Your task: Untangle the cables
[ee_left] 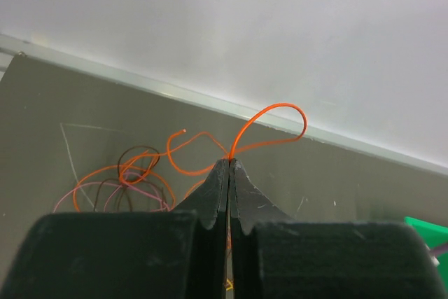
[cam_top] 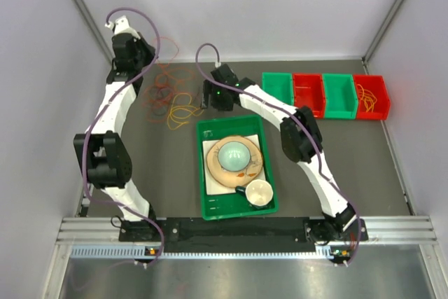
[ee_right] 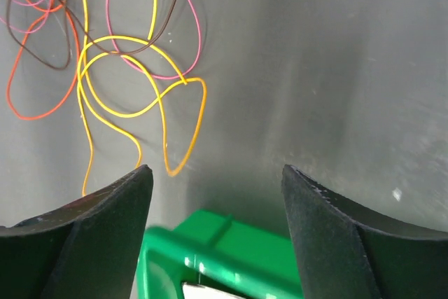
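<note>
A tangle of thin cables (cam_top: 168, 96) in orange, yellow, pink and brown lies on the dark table at the back left. My left gripper (ee_left: 230, 162) is shut on the orange cable (ee_left: 273, 122), which loops up from the fingertips; the rest of the tangle (ee_left: 122, 180) lies beyond at the left. My right gripper (ee_right: 217, 173) is open and empty above the back edge of the green tray (ee_right: 231, 253). A yellow cable (ee_right: 133, 106) and a pink cable (ee_right: 185, 40) lie ahead of it to the left.
A green tray (cam_top: 206, 201) in the middle holds a plate, a bowl and a cup. Green and red bins (cam_top: 325, 96) stand in a row at the back right; the far right red bin (cam_top: 371, 97) holds orange and yellow cables. Walls enclose the table.
</note>
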